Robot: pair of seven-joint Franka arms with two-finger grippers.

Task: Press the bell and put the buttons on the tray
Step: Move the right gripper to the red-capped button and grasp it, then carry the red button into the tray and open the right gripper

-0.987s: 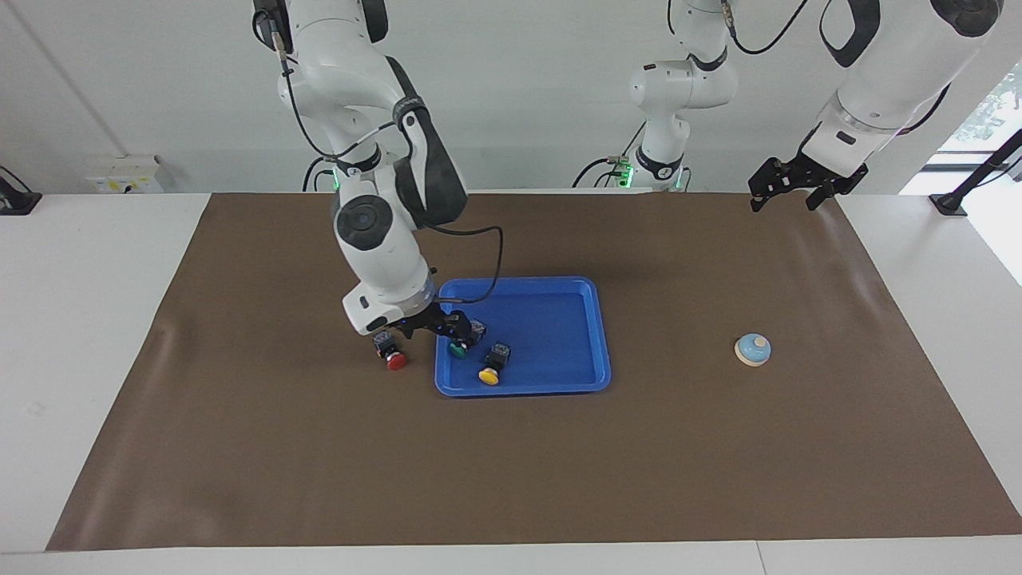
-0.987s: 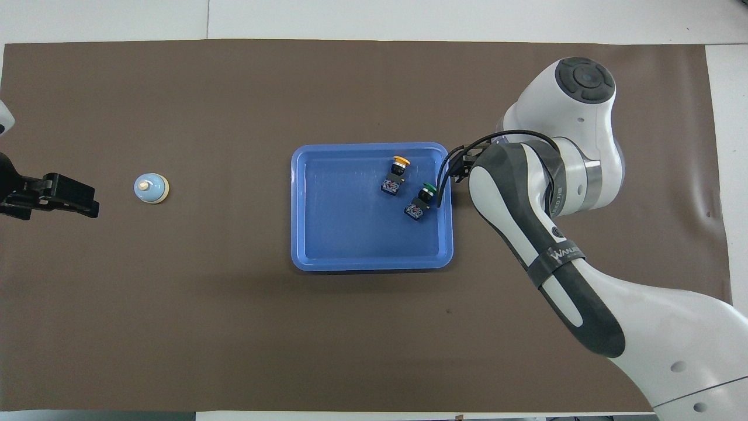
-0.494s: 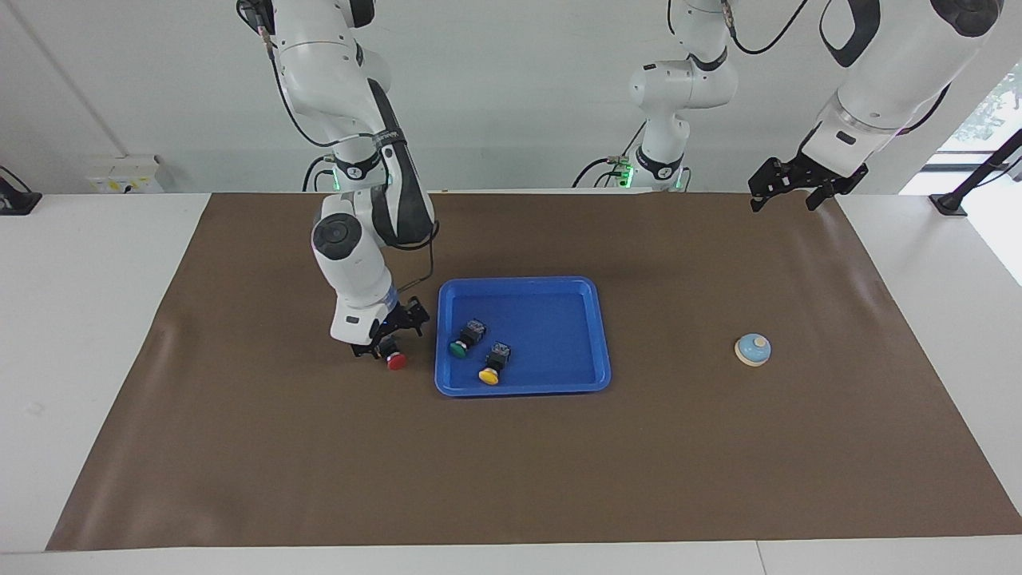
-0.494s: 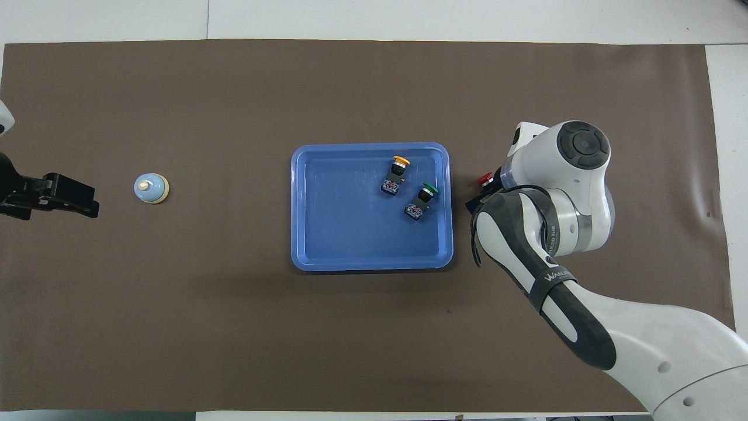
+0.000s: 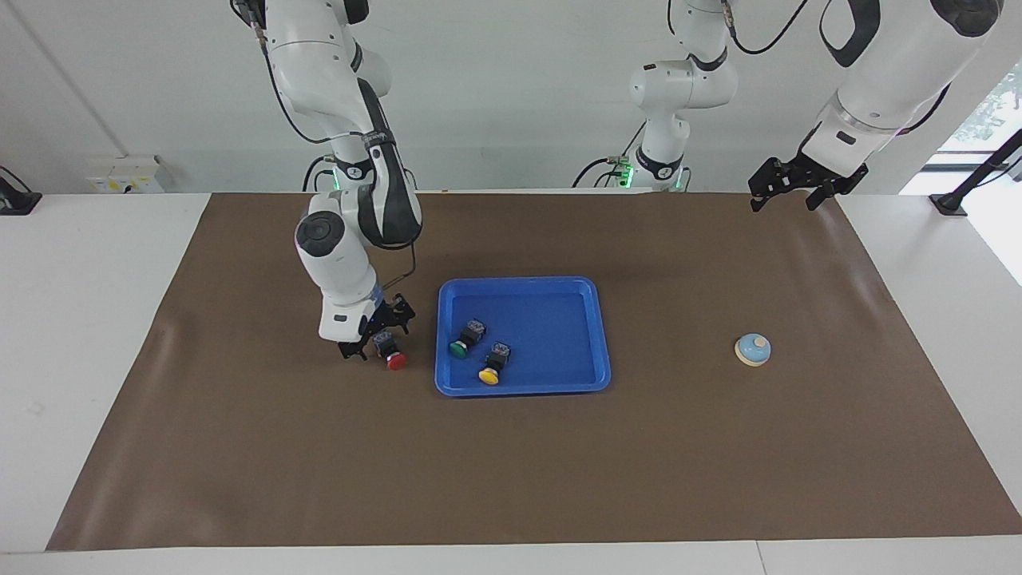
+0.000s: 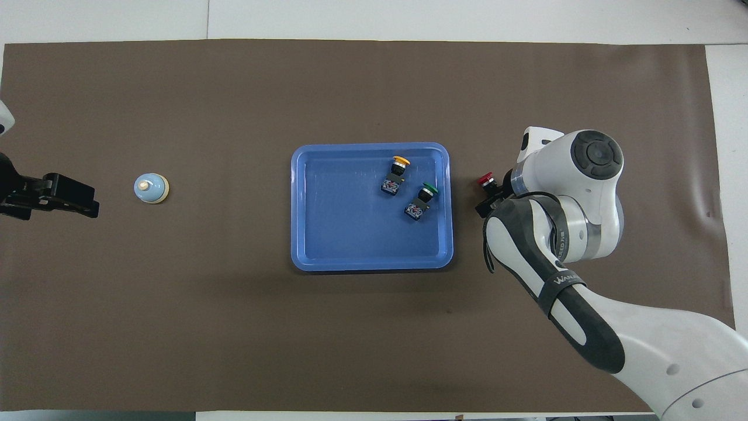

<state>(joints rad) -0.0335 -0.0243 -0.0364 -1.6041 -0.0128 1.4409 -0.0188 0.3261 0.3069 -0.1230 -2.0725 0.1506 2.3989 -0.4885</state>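
Note:
The blue tray (image 5: 523, 389) lies mid-table and also shows in the overhead view (image 6: 298, 204). The green button (image 5: 465, 339) and the yellow button (image 5: 494, 364) lie on their sides in it. The red button (image 5: 391, 354) lies on the mat beside the tray, toward the right arm's end, and also shows in the overhead view (image 6: 486, 181). My right gripper (image 5: 375, 335) is open and low, with its fingers on either side of the red button's black body. The bell (image 5: 753, 350) stands on the mat toward the left arm's end. My left gripper (image 5: 784, 201) waits open in the air, over the mat's edge.
A brown mat (image 5: 511, 479) covers most of the white table. My left arm's base (image 5: 659, 172) stands at the robots' edge of the table. My right arm's wrist hangs over the mat next to the tray.
My right gripper has left the green button in the tray and moved off the tray toward the right arm's end, down around the red button. The left arm has not moved.

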